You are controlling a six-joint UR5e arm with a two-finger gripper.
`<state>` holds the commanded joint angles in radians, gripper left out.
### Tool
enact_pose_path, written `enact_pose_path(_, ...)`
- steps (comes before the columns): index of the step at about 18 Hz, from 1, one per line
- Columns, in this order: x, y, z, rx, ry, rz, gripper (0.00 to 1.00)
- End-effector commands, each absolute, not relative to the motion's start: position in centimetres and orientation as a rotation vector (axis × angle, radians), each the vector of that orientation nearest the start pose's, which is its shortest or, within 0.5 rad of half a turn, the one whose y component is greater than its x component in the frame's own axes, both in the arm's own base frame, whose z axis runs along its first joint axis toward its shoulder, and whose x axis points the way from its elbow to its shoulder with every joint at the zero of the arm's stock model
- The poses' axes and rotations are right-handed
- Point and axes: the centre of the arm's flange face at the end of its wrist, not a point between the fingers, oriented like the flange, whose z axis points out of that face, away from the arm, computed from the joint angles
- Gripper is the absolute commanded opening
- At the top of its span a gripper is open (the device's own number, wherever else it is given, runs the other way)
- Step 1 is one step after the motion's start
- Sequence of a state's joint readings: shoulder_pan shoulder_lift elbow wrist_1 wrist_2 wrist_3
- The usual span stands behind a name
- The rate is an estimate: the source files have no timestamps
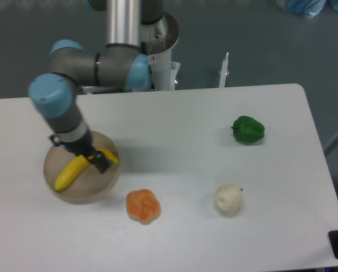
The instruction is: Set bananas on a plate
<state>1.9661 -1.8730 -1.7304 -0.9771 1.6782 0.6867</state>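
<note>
Arm slants down over plate (103, 184); tool (101, 164) above banana (72, 171), its opening hidden.

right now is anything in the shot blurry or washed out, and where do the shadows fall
Fixed camera view: lighting is soft and even, with no harsh glare on the white table; the whitish round fruit and orange lobed fruit cast only faint shadows close under them; only the moving arm and gripper are blurred, so the black gripper over the yellow curved banana on the beige round plate lacks finger detail.
</note>
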Motion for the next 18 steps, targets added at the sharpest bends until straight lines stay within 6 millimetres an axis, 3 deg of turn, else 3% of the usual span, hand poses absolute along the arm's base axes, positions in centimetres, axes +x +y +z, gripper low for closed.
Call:
enact_pose_path(4,-22.9,57.0,32.9,-3.025,0.572,0.31,1.0)
enact_pose_path(5,-24.3,56.9,33.5,-3.015,0.607,0.324,1.0)
enact_pose_path(8,-31.1,54.6,33.6,-3.039,0.666,0.306,1.0)
enact_pose_path(10,-33.4,53.9,33.6,-3.048,0.728,0.285,1.0)
enact_pose_path(11,-35.0,53.4,33.2,-3.061,0.728,0.268,1.0)
enact_pose_path(12,-37.9,52.5,32.3,-3.07,0.704,0.227,1.0)
enact_pose_path(13,-39.4,52.3,31.8,-3.07,0.698,0.206,1.0)
enact_pose_path(18,-41.4,53.3,31.5,-3.042,0.781,0.148,1.0)
